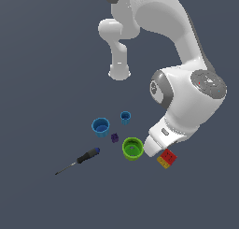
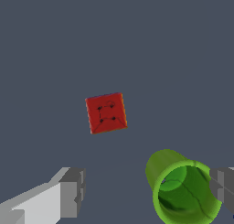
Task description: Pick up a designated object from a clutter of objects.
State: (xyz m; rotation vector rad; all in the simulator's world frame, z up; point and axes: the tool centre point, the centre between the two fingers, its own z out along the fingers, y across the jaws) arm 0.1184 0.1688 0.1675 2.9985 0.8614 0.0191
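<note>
- A plain dark grey-blue worktop [image 1: 42, 83] is carrying every item.
- A green cup [image 1: 132, 148] is standing open-mouthed near the middle.
- A red-topped block [image 1: 167, 158] with yellow sides is sitting near the green cup, toward the exterior view's right.
- A larger blue cup [image 1: 101, 127] and a smaller blue cup [image 1: 125, 117] are standing apart.
- A tiny purple block [image 1: 114, 138] is lying between the larger blue cup and the green cup.
- A screwdriver [image 1: 78, 161] is lying flat toward the exterior view's left.

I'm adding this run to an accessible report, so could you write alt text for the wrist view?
A small red block with a studded top lies alone on a dark grey floor, ahead of the open gripper and not between its fingers. A green cup, seen from above, stands close to one grey finger.
</note>
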